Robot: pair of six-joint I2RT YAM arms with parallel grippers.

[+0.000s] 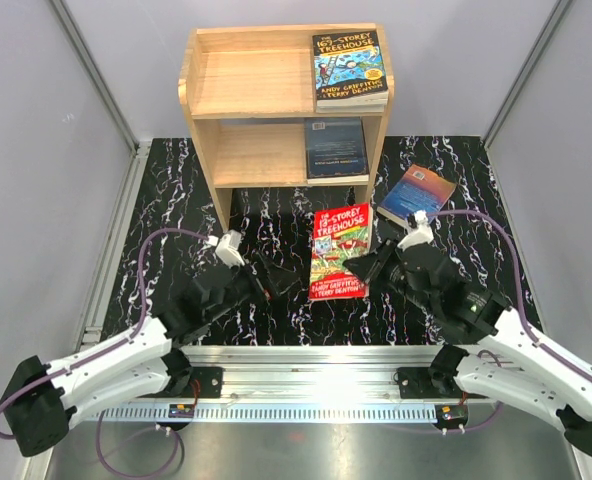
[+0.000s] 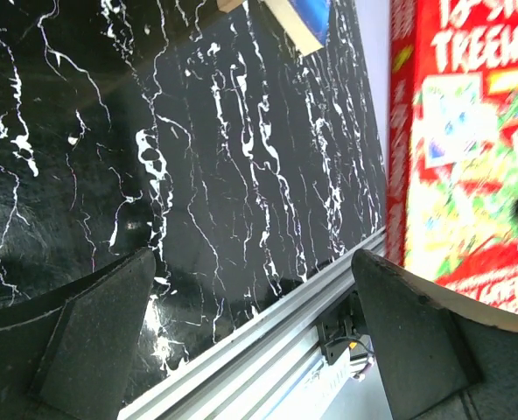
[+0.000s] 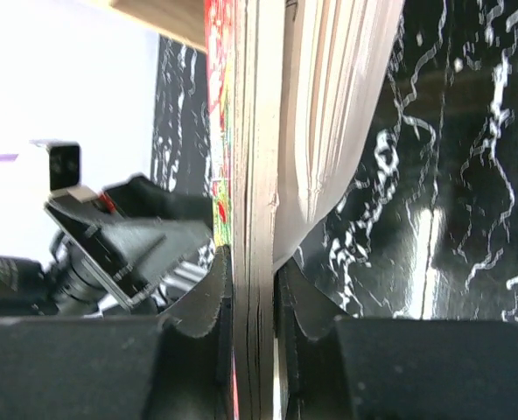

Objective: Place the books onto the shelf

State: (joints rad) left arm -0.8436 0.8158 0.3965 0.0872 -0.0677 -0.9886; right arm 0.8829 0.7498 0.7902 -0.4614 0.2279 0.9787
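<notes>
The wooden shelf stands at the back of the mat. One book with a blue cover lies on its top tier and a dark blue book lies on the lower tier. A red Treehouse book is held up above the mat in front of the shelf. My right gripper is shut on the right edge of this red book, whose page block is pinched between the jaws while loose pages fan to one side. My left gripper stands open just left of the red book, holding nothing.
A blue-orange book lies flat on the black marbled mat, right of the shelf's foot. A metal rail runs along the near edge by the arm bases. Grey walls enclose the sides and back.
</notes>
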